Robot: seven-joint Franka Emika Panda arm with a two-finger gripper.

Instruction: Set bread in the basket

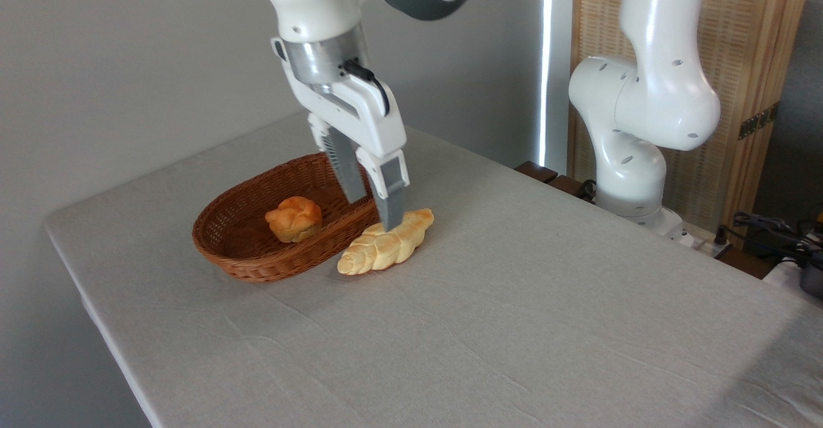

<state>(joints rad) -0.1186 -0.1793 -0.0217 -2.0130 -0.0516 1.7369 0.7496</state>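
Bread (386,247) not yet in basket (222,248), lies on desk (514,299) just beside rim, frame centre. Gripper (376,213) spread, above loaf. You must grasp, lift, place.

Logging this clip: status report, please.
Gripper open, above loaf. Braided bread on table beside basket, not in. Bun inside basket; nothing blocking.

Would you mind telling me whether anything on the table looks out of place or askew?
Only the braided loaf: it lies on the tablecloth against the outside of the wicker basket, not in it, while the round bun sits inside. The gripper stands over the loaf's far end, jaws apart. Nothing looks spilled or damaged.
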